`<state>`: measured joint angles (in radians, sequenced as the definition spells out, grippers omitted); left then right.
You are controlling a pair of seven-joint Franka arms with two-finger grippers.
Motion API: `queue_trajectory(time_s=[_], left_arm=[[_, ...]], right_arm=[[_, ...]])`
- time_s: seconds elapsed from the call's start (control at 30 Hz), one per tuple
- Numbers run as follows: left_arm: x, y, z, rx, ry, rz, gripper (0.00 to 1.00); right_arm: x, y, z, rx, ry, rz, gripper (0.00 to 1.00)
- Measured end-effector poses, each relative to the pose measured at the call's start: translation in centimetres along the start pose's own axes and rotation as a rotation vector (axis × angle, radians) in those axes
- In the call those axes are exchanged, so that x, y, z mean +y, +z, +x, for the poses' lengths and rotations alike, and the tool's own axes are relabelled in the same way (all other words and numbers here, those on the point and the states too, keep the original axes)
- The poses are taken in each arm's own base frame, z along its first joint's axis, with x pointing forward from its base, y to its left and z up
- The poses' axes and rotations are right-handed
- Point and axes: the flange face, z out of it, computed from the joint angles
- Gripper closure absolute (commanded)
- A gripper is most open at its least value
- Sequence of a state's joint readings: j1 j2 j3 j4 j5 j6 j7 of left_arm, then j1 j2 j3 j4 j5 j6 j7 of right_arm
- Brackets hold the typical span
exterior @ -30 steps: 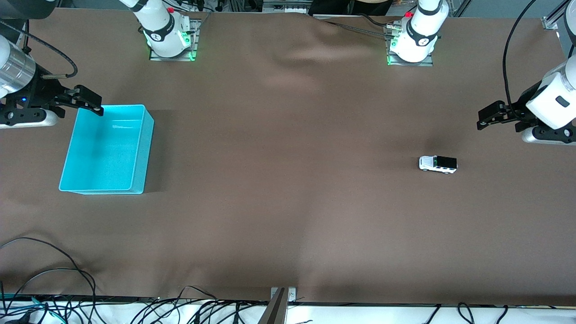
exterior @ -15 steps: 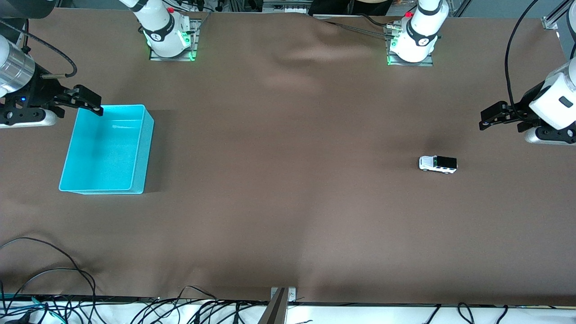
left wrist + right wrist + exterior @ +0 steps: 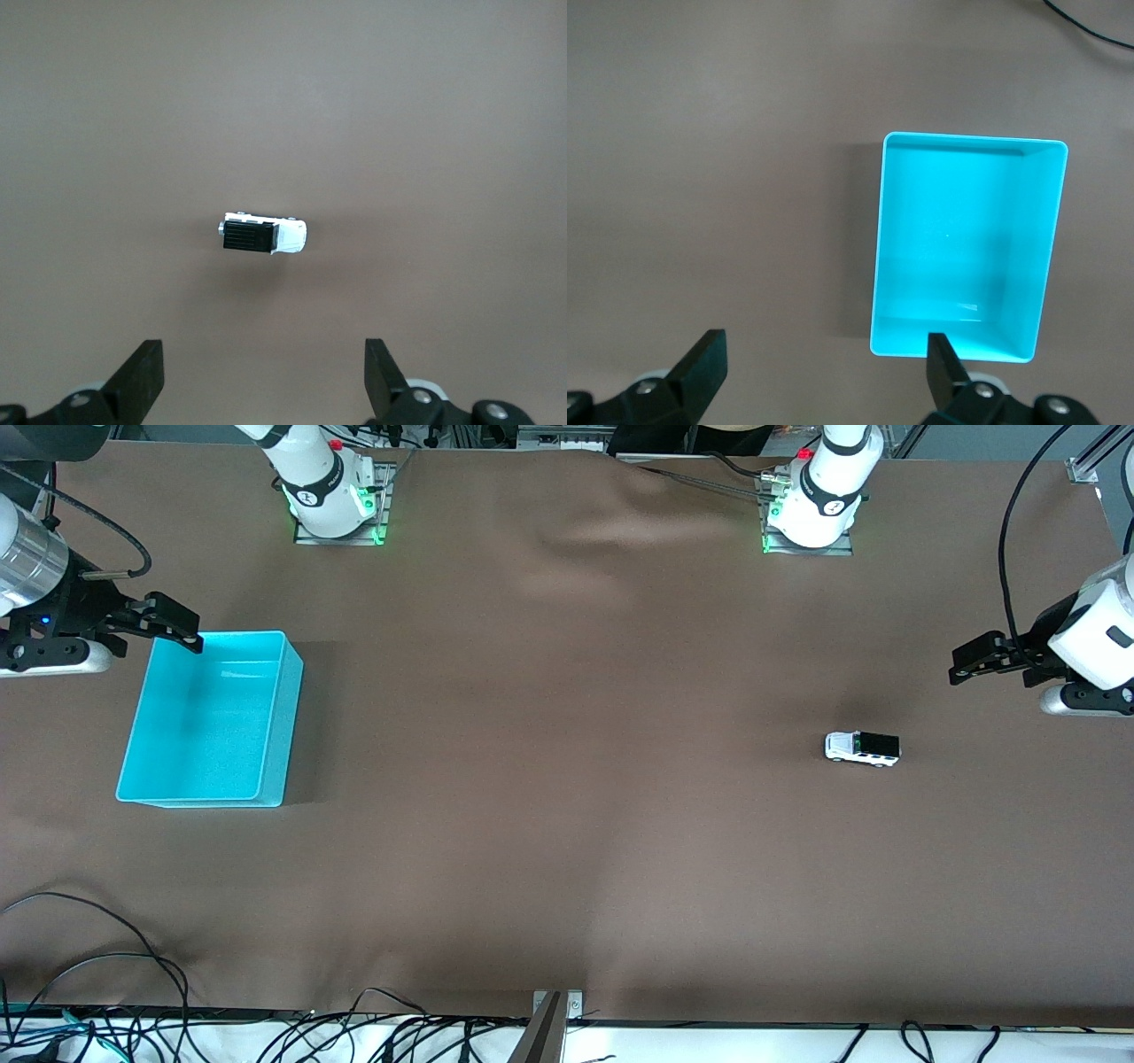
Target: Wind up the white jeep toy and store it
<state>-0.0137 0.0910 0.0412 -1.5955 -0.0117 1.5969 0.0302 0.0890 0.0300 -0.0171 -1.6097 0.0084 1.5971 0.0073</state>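
A: Over at the left arm's end of the tabletop (image 3: 567, 797) – what's changed?

B: Left gripper (image 3: 966, 662) has drifted a bit nearer the front camera and out toward the table edge vs a sec ago; fingers (image 3: 142, 381) spread wide, nothing in them. Jeep (image 3: 862, 747) hasn't budged.

A: Meaning?

B: Approach prob just starting, IMO. No winding, no storing yet.

A: Right arm?

B: Waiting. Right gripper (image 3: 173, 627) hangs over the bin's (image 3: 275, 717) edge, fingers (image 3: 700, 367) apart, empty. Bin's at the right arm's end, well apart from the jeep.

A: Jeep looks like?

B: Tiny, boxy, white body, black roof, dark wheels. On its wheels, lying lengthwise along the tabletop, centred in the left wrist view (image 3: 263, 236).
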Motion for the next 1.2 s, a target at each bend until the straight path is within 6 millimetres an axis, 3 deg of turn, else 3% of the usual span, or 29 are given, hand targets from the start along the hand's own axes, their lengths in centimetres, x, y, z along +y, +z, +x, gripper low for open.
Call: queue_trajectory(time_s=[0.27, 0.5, 1.2], left_arm=[[-1.2, 1.7, 0.4, -0.048, -0.046, -0.002, 0.0], [-1.2, 4.3, 1.2, -0.102, -0.19, 0.005, 0.0], [-1.4, 13.0, 3.7, -0.221, -1.004, 0.115, 0.0]], right_arm=[[0.0, 0.0, 0.0, 0.0, 0.001, 0.0, 0.0], [0.0, 0.0, 0.0, 0.0, 0.001, 0.0, 0.0], [0.0, 0.0, 0.0, 0.0, 0.001, 0.0, 0.0]])
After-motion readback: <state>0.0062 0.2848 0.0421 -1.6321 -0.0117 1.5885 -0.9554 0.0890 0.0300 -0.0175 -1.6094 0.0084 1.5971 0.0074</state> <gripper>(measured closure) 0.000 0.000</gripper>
